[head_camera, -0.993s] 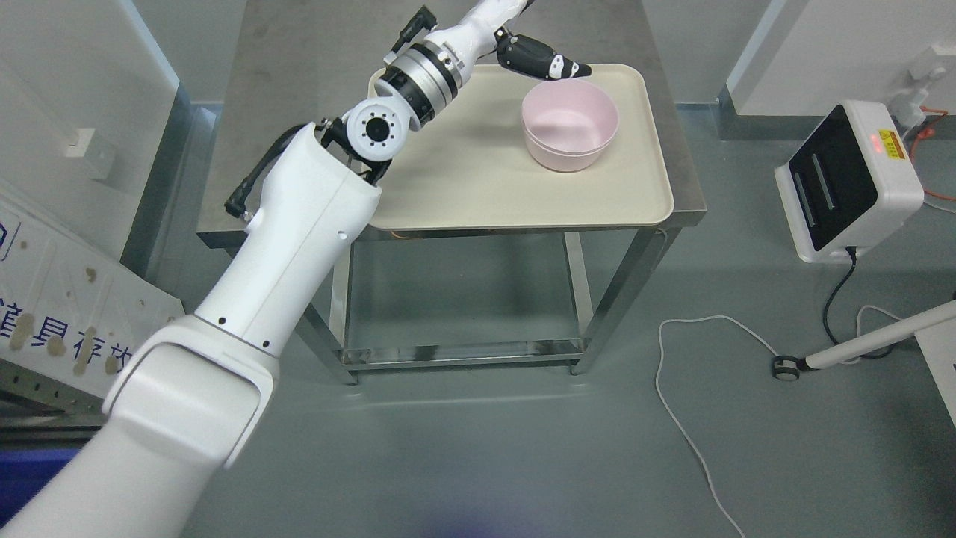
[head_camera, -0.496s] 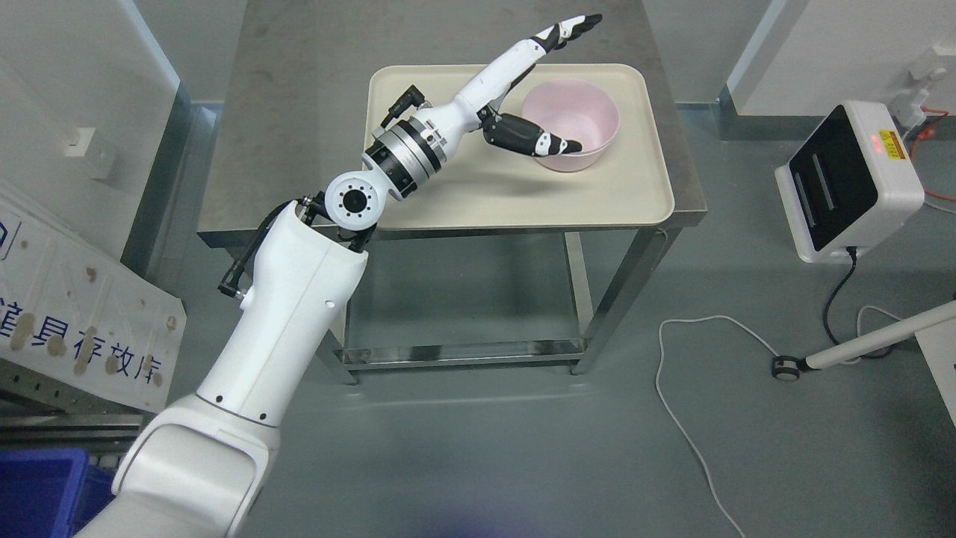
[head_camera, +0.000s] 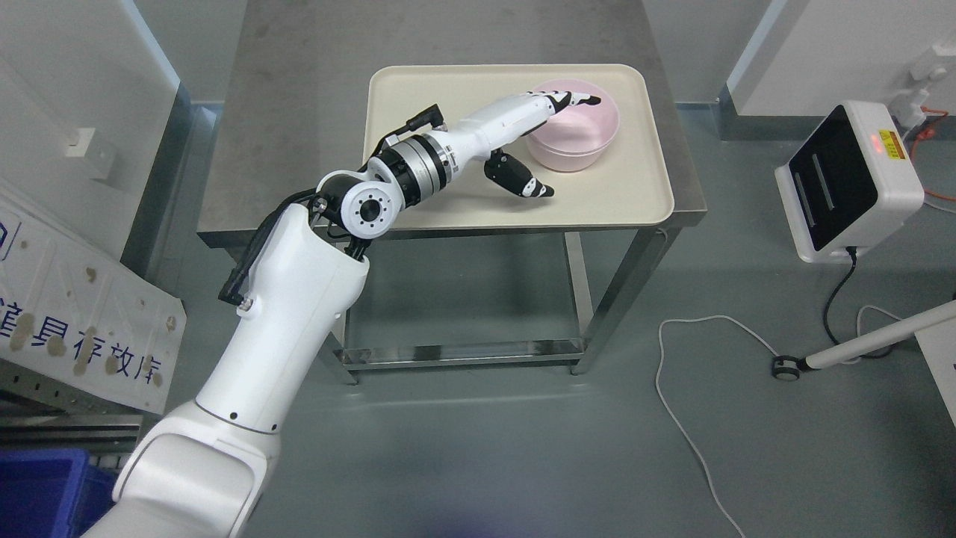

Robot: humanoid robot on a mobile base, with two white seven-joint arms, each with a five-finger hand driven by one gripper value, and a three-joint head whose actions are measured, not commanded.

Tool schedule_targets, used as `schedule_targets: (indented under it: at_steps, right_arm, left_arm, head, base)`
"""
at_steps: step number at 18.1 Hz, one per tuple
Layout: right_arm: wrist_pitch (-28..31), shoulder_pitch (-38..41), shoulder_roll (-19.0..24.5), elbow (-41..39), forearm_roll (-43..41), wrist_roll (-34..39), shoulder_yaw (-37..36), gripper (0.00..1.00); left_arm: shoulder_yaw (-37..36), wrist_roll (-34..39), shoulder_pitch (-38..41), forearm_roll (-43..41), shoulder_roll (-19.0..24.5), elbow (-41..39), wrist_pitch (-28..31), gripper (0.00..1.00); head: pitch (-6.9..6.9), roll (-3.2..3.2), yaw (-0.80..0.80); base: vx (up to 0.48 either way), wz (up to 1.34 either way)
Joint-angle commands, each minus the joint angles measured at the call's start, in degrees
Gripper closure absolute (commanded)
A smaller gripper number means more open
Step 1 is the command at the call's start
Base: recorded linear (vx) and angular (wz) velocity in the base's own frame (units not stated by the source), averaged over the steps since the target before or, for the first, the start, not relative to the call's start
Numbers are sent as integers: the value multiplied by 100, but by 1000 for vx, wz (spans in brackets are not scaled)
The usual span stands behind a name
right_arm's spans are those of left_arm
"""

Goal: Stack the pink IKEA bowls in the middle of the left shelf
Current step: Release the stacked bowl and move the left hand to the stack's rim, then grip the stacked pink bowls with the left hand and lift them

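A stack of pink bowls (head_camera: 579, 138) stands on the beige tray (head_camera: 448, 97) on the steel table, at the tray's right side. My left hand (head_camera: 556, 142) reaches in from the lower left and is open. Its fingers (head_camera: 567, 99) stretch over the bowl's left rim and its thumb (head_camera: 526, 183) hangs below and to the left of the bowl, above the tray. The bowl's left wall sits between fingers and thumb; I cannot tell whether they touch it. The right arm is out of view.
The steel table (head_camera: 299, 90) has lower rails (head_camera: 463, 314). A white device (head_camera: 848, 179) with a dark panel stands on the floor at right, with cables (head_camera: 694, 418) trailing. A white panel (head_camera: 82, 314) leans at left, a blue bin (head_camera: 37, 493) at the lower left corner.
My left hand has pulled back and come down: it was beyond the bowl's far side, then spread wide, and its fingers now lie over the bowl's left rim with the thumb below.
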Motion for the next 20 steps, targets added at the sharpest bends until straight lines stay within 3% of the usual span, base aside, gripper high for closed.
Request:
schedule_targets:
  at_steps: [1,5,11,18,20]
  right_arm:
    - [2,0,-100,0,44,-2,-62,0]
    - [2,0,-100,0,44,7,-62,0]
    - [2,0,-100,0,44,-2,-62,0]
    - [2,0,-100,0,44,-2,-62,0]
    - [2,0,-100,0,44,-2,-62,0]
  left_arm:
    - [-391,-32,-217,-1104,99,-182,202,12]
    - [-864,-84,-226,-1176,99,-182,202,27]
    - [-1015,-23,-296,-1211,99,178,202,37]
    - [-797,-23,-305,-1202,99,354,97,88]
    - [-612,-23,-305,-1194,99,389,-96,98]
  head:
    - [0,0,0]
    - [0,0,0]
    - [0,0,0]
    - [0,0,0]
    - [0,0,0]
  base:
    - [0,0]
    - [0,0]
    - [0,0]
    - [0,0]
    - [0,0]
